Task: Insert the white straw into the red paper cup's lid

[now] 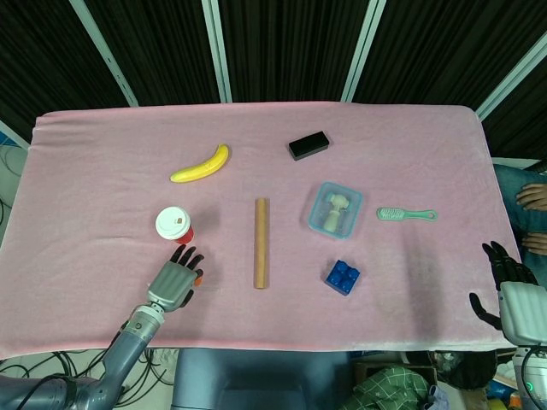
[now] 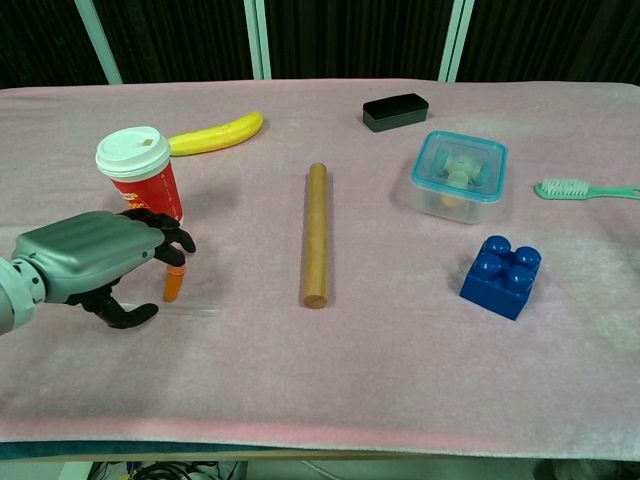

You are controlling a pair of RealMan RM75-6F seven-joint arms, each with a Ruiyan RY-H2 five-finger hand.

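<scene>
From the head view, the left robot hand (image 1: 174,278) sits at the lower left of the pink desk (image 1: 102,162), just below the red cup (image 1: 174,225) with its white lid. The right robot hand (image 1: 506,290) is at the lower right edge, fingers spread, holding nothing. A wooden rod (image 1: 260,243) lies mid-frame.

From the chest view, the left robot hand (image 2: 95,266) fills the left side, fingers curled downward above the thin clear-white straw (image 2: 185,310), which lies flat on the cloth; whether the fingers touch it I cannot tell. A small orange piece (image 2: 173,281) lies beside the fingertips, below the red cup (image 2: 143,177).
</scene>
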